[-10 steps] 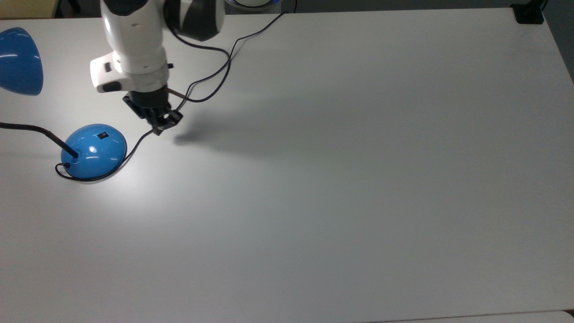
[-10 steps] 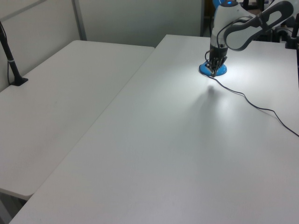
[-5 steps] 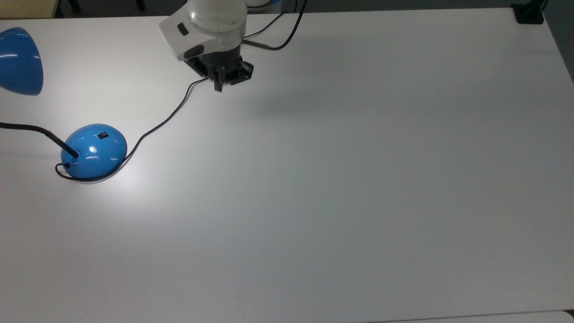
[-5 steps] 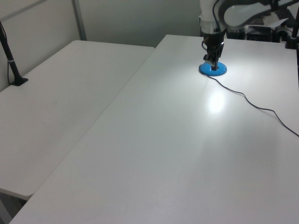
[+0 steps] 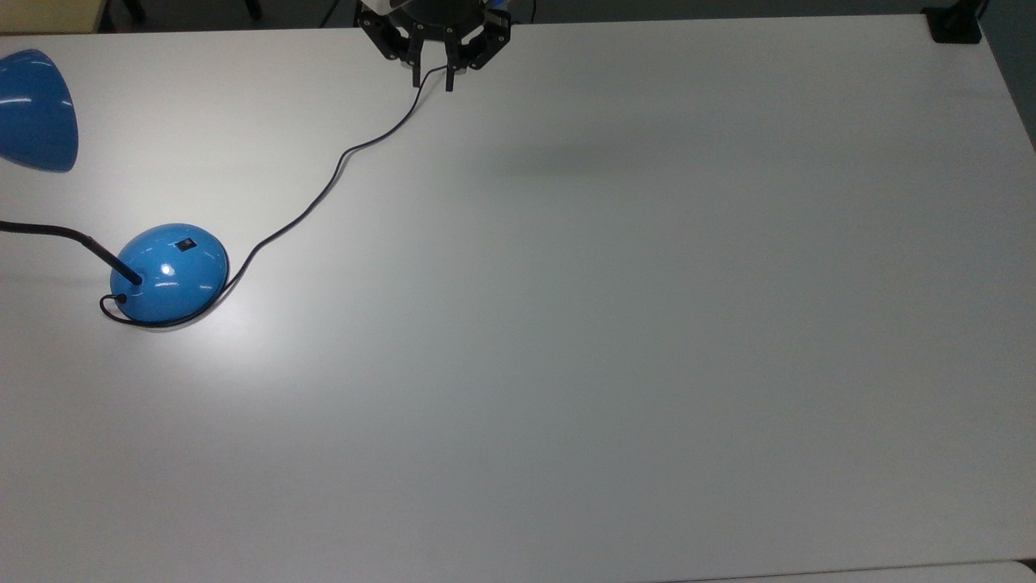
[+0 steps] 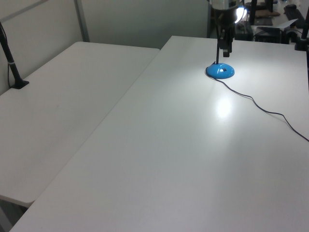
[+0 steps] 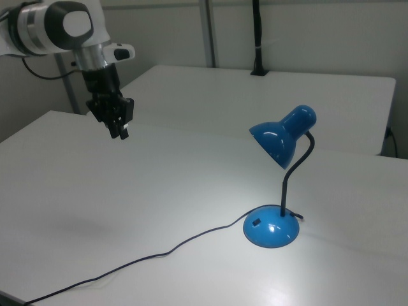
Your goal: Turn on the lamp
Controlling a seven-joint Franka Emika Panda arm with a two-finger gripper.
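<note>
Change since earlier frames: the gripper has withdrawn from beside the lamp's base to the far table edge and has risen; the lamp has not shifted, and the bright patch on the table beside it remains.

Top view, lamp: the lamp sits at the top view's left on the white table, its domed base flat on the surface. The switch faces up on the dome, unobstructed. The shade overhangs the table well to the top view's upper left, carried out by the bent neck.

Top view, cord: the cord trails from the base toward the far edge and passes beneath the gripper; contact between them cannot be confirmed.

Top view, gripper: fingers parted, nothing held, well apart from the lamp.

Left view, lamp: the base stands far up the table; a glow pools on the surface just beside it, consistent with a lit bulb.

Left view, gripper: it hangs above the base, clear of it.

Right view, lamp: the shade tilts downward over the table, so the light falls near the base.

Right view, gripper: it is raised well above the table, at the right view's upper left, empty.

Assessment: the switch appears already pressed; the arm's distance suggests retreat with the task done.
</note>
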